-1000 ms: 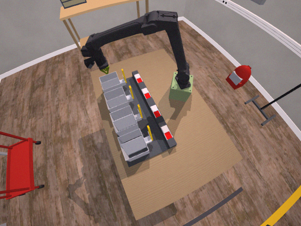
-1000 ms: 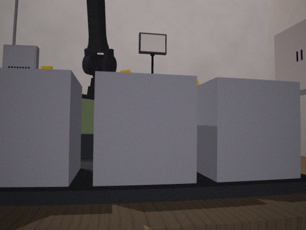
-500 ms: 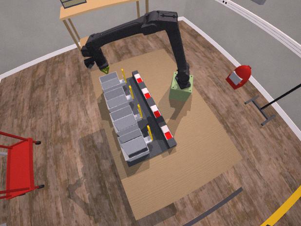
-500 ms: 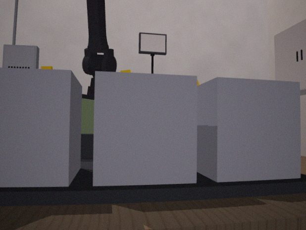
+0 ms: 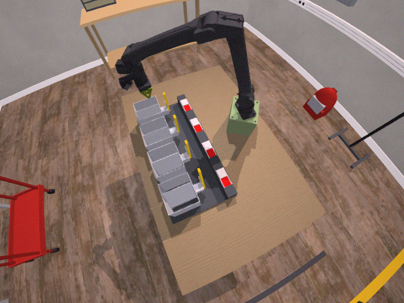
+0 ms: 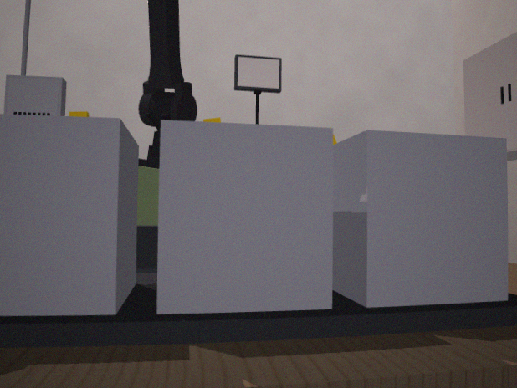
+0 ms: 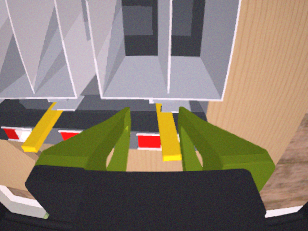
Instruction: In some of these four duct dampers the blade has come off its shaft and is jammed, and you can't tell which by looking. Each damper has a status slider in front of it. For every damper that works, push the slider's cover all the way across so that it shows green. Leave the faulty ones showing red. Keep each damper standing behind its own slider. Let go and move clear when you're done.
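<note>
Gripper is held w/ fingers spread, nothing pinched, near the end damper; its yellow lever is seen betw. them. If approach is made off-centre, lever may be knocked or damper dragged from its slider, showing red. If lever motion alone is trusted, a loose blade may be missed.
</note>
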You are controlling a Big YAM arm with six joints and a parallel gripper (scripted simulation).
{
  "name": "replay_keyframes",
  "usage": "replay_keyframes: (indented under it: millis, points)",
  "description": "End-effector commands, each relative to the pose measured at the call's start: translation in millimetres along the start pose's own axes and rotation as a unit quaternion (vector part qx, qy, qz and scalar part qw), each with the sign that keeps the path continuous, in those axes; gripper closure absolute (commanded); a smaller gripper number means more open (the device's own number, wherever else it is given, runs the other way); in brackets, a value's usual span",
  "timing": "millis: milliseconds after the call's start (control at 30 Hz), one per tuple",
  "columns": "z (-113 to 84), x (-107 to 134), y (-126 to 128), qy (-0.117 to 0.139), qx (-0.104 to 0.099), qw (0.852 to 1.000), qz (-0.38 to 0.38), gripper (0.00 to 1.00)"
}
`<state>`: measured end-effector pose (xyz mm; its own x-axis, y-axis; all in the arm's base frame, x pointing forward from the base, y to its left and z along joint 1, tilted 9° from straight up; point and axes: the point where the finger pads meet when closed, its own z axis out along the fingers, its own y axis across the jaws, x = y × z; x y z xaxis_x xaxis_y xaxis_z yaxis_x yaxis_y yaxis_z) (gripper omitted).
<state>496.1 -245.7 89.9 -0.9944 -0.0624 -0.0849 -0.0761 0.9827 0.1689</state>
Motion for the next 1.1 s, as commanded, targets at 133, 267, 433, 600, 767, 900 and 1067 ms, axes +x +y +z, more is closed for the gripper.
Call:
replay_keyframes:
  millis: [133,267,433,600,767,900,1067]
  points:
    - [-10.8,65.5,-23.9,-0.022,-0.009,1.000,-0.004,0.64]
    - [-5.8,89.4,-27.0,-0.021,-0.020,1.000,-0.004,0.64]
    - [-7.0,78.2,-19.1,-0.023,-0.017,0.999,-0.018,0.64]
    - [-9.4,86.2,-29.4,-0.025,-0.016,1.000,-0.005,0.64]
    - [-7.3,79.5,-20.9,-0.023,-0.017,0.999,-0.016,0.64]
    - [-6.0,82.6,-22.2,-0.021,-0.018,1.000,-0.011,0.64]
    - [-1.1,83.4,-19.3,-0.018,-0.020,1.000,-0.011,0.64]
